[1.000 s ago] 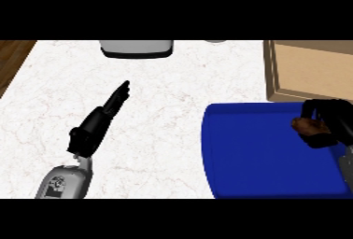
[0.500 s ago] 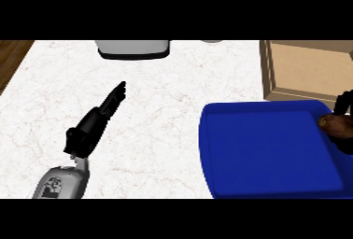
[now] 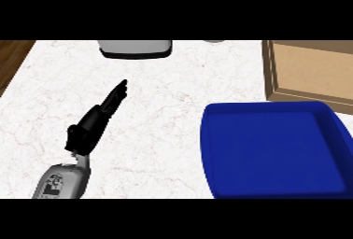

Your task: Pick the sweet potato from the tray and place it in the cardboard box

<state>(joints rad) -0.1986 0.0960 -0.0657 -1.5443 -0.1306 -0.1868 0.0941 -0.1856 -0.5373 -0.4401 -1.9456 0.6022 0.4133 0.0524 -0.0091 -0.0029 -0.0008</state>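
With your right hand and the sweet potato out of view, I cannot tell its grasp; release only over the cardboard box [image 3: 314, 70] just behind the blue tray [image 3: 272, 154], while your left hand [image 3: 96, 122] rests flat with fingers straight, well left of the tray.

Blue tray [image 3: 274, 154] at 4 o'clock on the white marble counter, rectangular with raised rims and rounded corners, nothing visible inside it. Cardboard box [image 3: 308, 70] at 2 o'clock, brown, open top, cut off by the right edge; its near wall sits just beside the tray's far rim. Sweet potato shows nowhere in view.
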